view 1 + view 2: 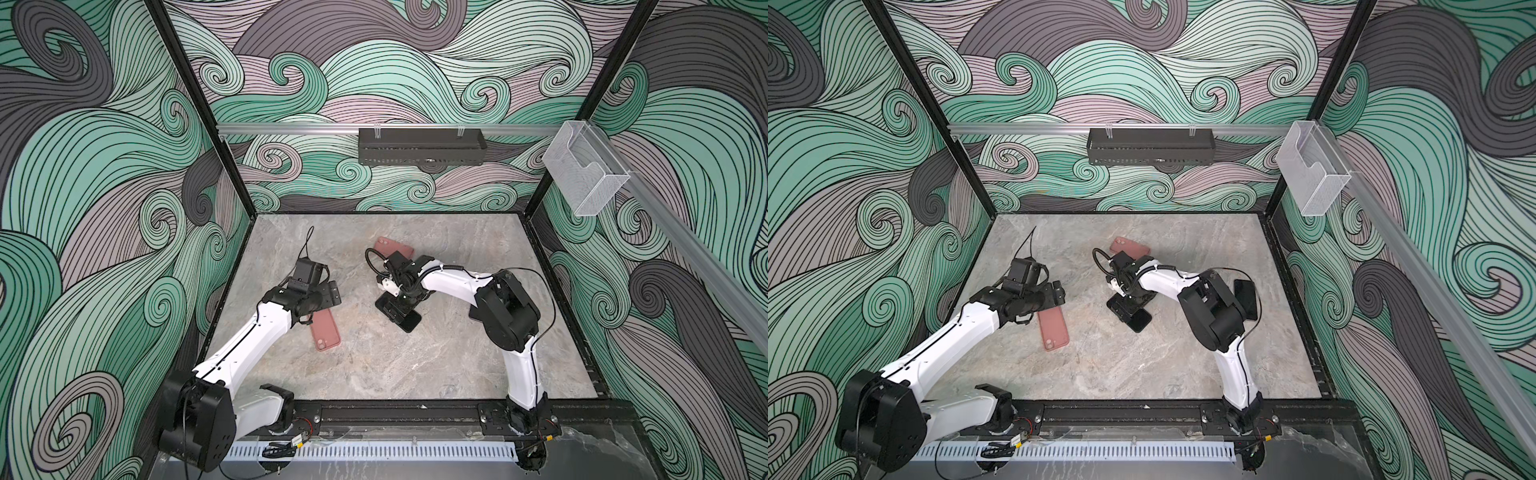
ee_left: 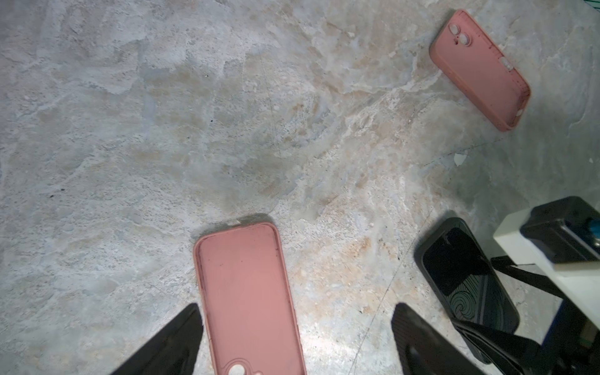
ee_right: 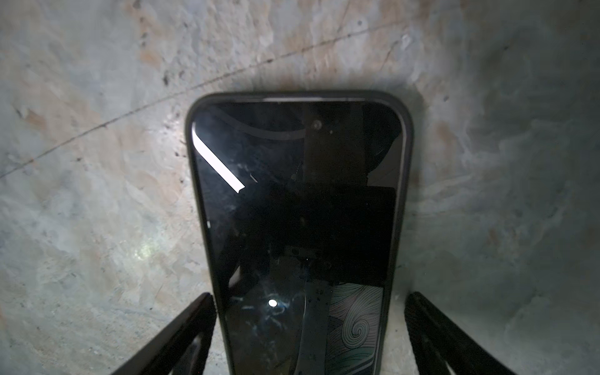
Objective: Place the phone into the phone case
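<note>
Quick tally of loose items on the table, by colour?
Pink: 2 (near pink case, far pink case)
Black: 2 (black phone, flat black slab beside the right arm; phone or case, cannot tell)
Total: 4

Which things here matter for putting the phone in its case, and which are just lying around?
For the job:
- black phone
- nearer pink phone case

Lying about:
- pink case at the back
- flat black object beside the right arm
- black wall tray
- clear wall holder
</note>
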